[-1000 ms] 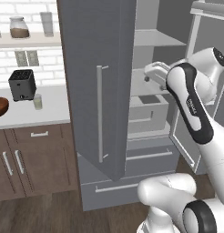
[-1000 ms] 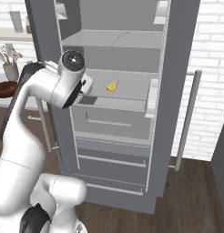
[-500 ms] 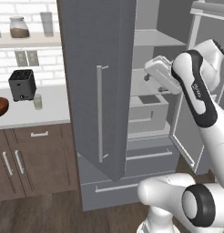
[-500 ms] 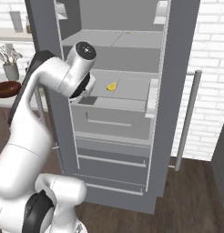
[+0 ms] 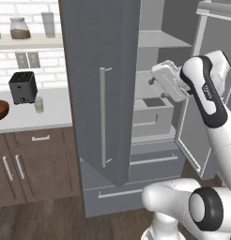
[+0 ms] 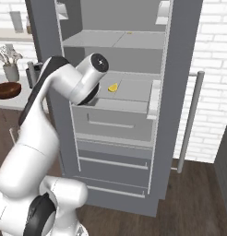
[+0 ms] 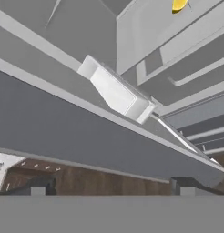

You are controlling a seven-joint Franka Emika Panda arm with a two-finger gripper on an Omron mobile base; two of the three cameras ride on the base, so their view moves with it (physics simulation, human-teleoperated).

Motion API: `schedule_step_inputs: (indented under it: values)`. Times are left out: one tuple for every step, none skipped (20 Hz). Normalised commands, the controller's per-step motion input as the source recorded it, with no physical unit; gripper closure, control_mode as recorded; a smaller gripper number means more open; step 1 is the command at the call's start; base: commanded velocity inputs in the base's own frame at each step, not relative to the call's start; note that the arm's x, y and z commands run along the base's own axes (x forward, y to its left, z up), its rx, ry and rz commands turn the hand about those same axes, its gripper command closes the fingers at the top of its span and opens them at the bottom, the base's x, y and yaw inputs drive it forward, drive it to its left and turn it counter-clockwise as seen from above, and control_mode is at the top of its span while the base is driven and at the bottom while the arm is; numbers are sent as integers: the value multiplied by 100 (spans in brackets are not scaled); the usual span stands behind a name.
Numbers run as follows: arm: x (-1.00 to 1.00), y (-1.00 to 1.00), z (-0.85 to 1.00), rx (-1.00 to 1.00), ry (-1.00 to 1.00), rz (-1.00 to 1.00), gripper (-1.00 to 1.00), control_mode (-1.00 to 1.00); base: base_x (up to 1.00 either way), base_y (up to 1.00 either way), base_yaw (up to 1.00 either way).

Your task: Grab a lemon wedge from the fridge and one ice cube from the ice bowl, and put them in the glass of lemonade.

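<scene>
Jaws stand spread wide on the gripper (image 7: 112, 187), pinching nothing, in front of the open fridge (image 6: 180, 69). Well ahead of them the lemon wedge (image 6: 113, 87) lies on a shelf (image 6: 134, 90), far beyond the fingertips (image 7: 38, 186).

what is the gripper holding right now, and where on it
Nothing. In the hand view the gripper stands open with only air between its fingertips, and the lemon wedge sits untouched on the fridge shelf.
</scene>
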Motion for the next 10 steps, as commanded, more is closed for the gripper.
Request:
schedule_step_inputs:
  values:
    - [19,2,-19,13,0,0,-100,-100,0,0,0]
    - [18,0,-13,13,0,0,-100,-100,0,0,0]
    - [14,0,-6,13,0,0,-100,-100,0,0,0]
    - [17,0,0,12,0,0,-100,-100,0,0,0]
    - [20,0,0,12,0,0,-100,-100,0,0,0]
    - [29,0,0,13,0,0,-100,-100,0,0,0]
    - [29,0,0,13,2,0,-100,-100,0,0,0]
    - [29,4,0,12,3,0,-100,-100,0,0,0]
    - [27,9,0,12,4,0,-100,-100,0,0,0]
    - [33,13,0,11,5,0,-100,-100,0,0,0]
